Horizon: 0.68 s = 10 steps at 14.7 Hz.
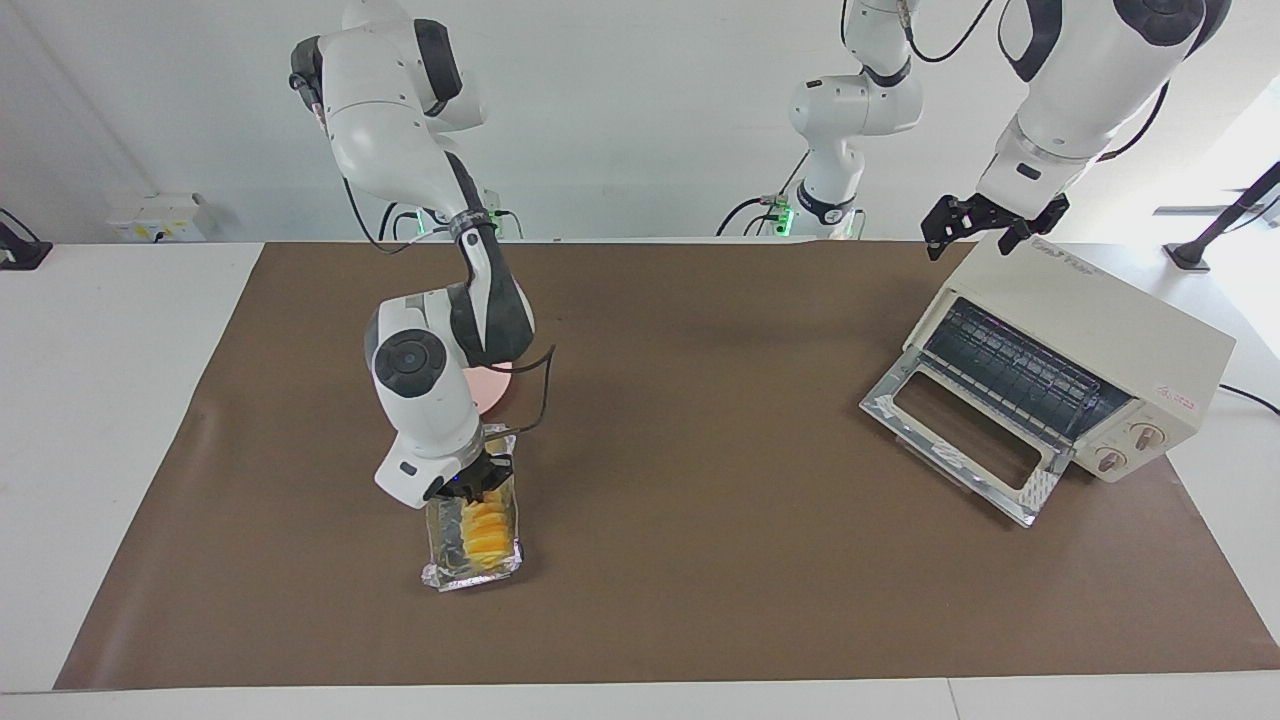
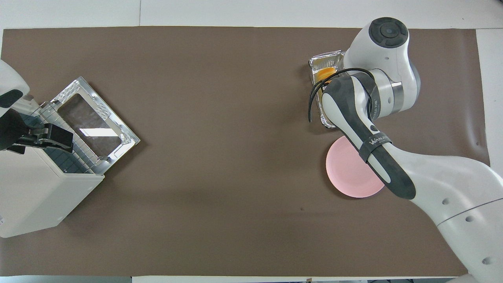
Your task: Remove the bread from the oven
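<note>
My right claw (image 1: 478, 478) sits low at the nearer end of the foil tray (image 1: 440, 577), pinched shut on the bread's near end. The bread (image 1: 484, 532) lies in the tray, its length running away from me. My left claw (image 1: 992, 228) waits open above the oven (image 1: 1100, 330).

1. The table (image 1: 700, 600) is viewed from high across it, facing the robots, at a distance.
2. It is viewed steeply downward from above the robots' end.
3. The oven (image 1: 1080, 340) (image 2: 35, 196) is shared by both views.
</note>
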Motion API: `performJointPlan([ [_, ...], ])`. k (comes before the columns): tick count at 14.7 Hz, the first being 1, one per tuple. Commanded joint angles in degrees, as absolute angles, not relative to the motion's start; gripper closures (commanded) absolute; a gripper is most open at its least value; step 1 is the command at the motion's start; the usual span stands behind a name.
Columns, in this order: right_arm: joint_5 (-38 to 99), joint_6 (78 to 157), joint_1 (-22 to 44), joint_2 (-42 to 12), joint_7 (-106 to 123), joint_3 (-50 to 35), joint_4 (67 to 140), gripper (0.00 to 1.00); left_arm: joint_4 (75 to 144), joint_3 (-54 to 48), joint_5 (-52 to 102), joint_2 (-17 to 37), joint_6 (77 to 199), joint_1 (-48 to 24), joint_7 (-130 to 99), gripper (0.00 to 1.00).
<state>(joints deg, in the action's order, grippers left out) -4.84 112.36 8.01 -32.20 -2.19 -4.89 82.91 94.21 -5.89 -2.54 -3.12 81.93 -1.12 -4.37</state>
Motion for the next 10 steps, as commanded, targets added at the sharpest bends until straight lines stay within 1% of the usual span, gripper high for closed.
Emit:
performJointPlan([
  [1, -5.4, 106.2, 7.7, -25.2, -1.4, -5.5, 85.4, 1.00, 95.4, -6.2, -1.7, -4.6, 82.4, -0.4, -4.0, 0.00],
  [3, -4.8, 102.2, 7.7, -21.6, -1.5, -5.5, 87.3, 1.00, 95.4, -6.2, -1.7, -4.6, 82.3, -0.4, -4.0, 0.00],
  [4, -4.1, 101.4, 7.6, -18.2, -1.5, -5.5, 90.8, 1.00, 95.4, -6.2, -1.7, -4.6, 82.4, -0.4, -4.0, 0.00],
  [5, -3.4, 102.4, 7.7, -14.1, -1.6, -5.5, 96.0, 1.00, 95.4, -6.2, -1.7, -4.6, 82.4, -0.4, -4.0, 0.00],
  [7, -3.3, 106.7, 7.8, -6.5, -1.7, -5.5, 106.9, 1.00, 95.4, -6.2, -1.7, -4.6, 82.3, -0.4, -4.0, 0.00],
  [10, -0.1, 110.8, 7.3, 2.1, -1.7, -5.5, 119.5, 1.00, 95.4, -6.2, -1.7, -4.6, 82.3, -0.4, -4.0, 0.00],
])
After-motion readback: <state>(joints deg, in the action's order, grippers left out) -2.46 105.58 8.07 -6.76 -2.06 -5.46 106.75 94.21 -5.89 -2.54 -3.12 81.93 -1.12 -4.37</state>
